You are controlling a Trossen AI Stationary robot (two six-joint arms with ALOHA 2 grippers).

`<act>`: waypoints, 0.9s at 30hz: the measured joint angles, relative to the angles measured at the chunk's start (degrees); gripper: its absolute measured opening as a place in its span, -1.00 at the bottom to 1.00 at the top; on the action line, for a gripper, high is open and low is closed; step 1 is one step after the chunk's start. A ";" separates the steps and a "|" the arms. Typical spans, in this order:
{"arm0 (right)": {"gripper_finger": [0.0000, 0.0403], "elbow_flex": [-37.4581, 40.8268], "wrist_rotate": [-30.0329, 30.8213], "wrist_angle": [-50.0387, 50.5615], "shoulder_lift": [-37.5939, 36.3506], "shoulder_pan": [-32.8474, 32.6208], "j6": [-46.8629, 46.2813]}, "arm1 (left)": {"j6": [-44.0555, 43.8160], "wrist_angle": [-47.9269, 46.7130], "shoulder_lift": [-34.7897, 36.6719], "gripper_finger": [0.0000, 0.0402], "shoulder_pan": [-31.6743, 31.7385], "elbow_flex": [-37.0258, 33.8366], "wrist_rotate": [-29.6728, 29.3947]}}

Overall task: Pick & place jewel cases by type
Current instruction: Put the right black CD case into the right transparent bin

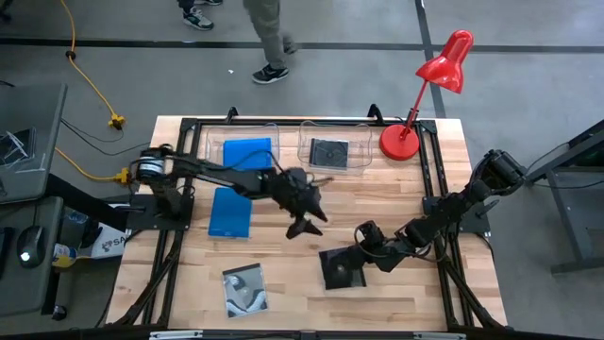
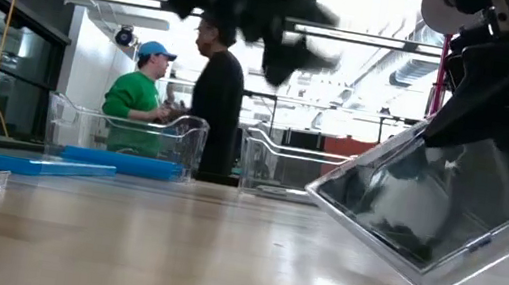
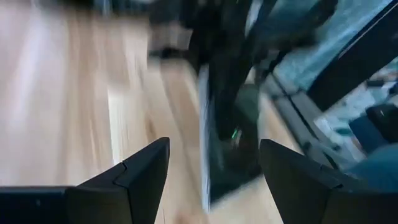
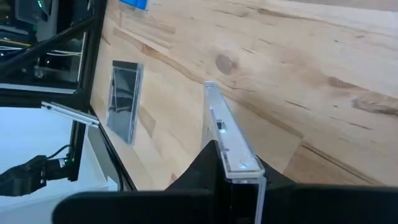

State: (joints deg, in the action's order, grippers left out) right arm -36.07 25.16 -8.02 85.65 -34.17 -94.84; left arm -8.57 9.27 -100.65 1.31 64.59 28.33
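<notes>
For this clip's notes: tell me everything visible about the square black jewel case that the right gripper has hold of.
The square black jewel case is thin, with a dark insert inside glossy clear plastic that shows along its edge. The right gripper is shut on one side of it. In the low view it is tilted, one corner down near the light wooden table and the gripped side raised. It sits near the table's front, right of the centre, apart from the other cases. Nothing else touches it.

Left wrist view (image 3: 217,124) motion-blurred; dark case, maybe; low view crops it.
</notes>
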 joint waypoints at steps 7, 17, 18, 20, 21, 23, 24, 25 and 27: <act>-0.98 0.04 3.13 -0.71 0.02 0.00 2.29 | 7.08 -3.73 13.15 0.24 1.61 0.11 -3.52; -0.98 0.15 7.19 -2.15 0.04 0.02 4.15 | 14.19 -15.95 29.92 0.24 3.74 0.20 -9.35; -0.98 0.15 7.40 -2.40 0.05 0.02 4.50 | 14.61 -17.28 31.21 0.24 3.75 0.20 -10.09; -0.99 0.15 7.84 -2.89 0.07 0.02 5.28 | 15.55 -20.02 33.72 0.24 3.73 0.20 -11.84; -0.99 0.15 8.03 -3.18 0.07 0.02 5.41 | 16.12 -22.35 35.08 0.24 3.73 0.19 -12.82; -0.98 0.15 8.82 -3.35 0.07 0.02 5.51 | 16.91 -25.12 37.59 0.24 3.69 0.24 -15.01; -0.98 0.15 9.02 -3.40 0.07 0.02 5.52 | 17.14 -27.39 39.06 0.24 3.70 0.25 -16.11; -0.98 0.15 9.12 -3.42 0.07 0.02 5.52 | 17.34 -29.82 40.60 0.24 3.69 0.20 -17.27; -0.99 0.15 9.16 -3.96 0.09 0.02 5.90 | 17.79 -32.18 43.44 0.24 3.69 0.20 -20.07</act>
State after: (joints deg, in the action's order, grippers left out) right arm -35.92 34.31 -11.98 85.73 -34.15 -88.93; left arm 9.23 -22.91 -57.22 5.00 64.79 8.25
